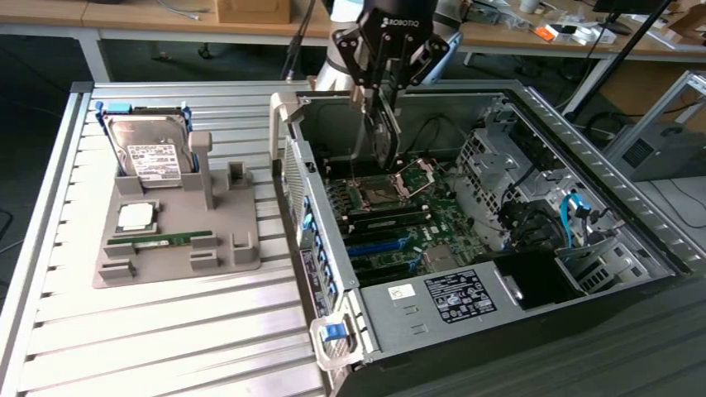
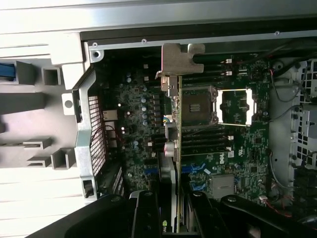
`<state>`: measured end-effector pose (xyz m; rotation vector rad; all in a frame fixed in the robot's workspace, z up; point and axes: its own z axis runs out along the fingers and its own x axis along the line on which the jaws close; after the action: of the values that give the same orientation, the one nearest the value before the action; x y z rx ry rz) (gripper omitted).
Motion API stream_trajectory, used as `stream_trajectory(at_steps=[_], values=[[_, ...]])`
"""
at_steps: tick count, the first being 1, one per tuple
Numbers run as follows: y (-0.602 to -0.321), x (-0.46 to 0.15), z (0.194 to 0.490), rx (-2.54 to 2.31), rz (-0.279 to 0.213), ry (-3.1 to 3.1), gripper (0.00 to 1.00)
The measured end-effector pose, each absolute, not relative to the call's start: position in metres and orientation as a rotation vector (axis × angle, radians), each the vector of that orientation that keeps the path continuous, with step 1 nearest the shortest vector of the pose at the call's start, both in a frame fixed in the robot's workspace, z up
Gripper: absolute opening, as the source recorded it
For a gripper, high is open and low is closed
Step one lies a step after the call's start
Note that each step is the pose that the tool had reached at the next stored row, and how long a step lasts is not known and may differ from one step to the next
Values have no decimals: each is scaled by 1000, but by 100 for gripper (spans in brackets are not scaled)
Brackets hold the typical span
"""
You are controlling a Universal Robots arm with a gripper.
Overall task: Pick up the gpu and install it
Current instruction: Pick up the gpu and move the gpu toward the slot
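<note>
Beneath the claw point(image 1: 381, 87) in the exterior view hangs the gpu point(image 1: 383, 132), pinched on edge between the fingers with its long side pointing down. Card and claw are inside the open top of the computer case point(image 1: 331, 273), near its back wall. Under the card's lower end lies the motherboard point(image 1: 431, 219), with the CPU socket point(image 1: 375, 194) just below and beside it; whether the card touches the board cannot be told. Well away from the claw, toward the exterior view's left, a grey tray point(image 1: 165, 269) carries a hard drive point(image 1: 149, 149) standing in its slot, a square processor chip point(image 1: 135, 217) and a RAM stick point(image 1: 160, 240).

From the wrist view, the claw point(image 2: 173, 218) is clamped on the gpu point(image 2: 174, 129), one dark finger point(image 2: 146, 213) on each face. Seen edge-on, the card runs straight out from the fingertips, and its silver bracket point(image 2: 182, 55) sits at the end farthest from the claw. Beyond the card are the motherboard point(image 2: 133, 124) and the open CPU socket point(image 2: 198, 105), close alongside the card's line.
</note>
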<state>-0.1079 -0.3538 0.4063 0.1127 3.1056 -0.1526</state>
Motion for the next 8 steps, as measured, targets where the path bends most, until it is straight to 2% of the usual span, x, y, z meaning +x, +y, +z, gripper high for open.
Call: stream_trajectory(at_steps=[8], values=[[-354,-105,405,113,-153,3106,27]])
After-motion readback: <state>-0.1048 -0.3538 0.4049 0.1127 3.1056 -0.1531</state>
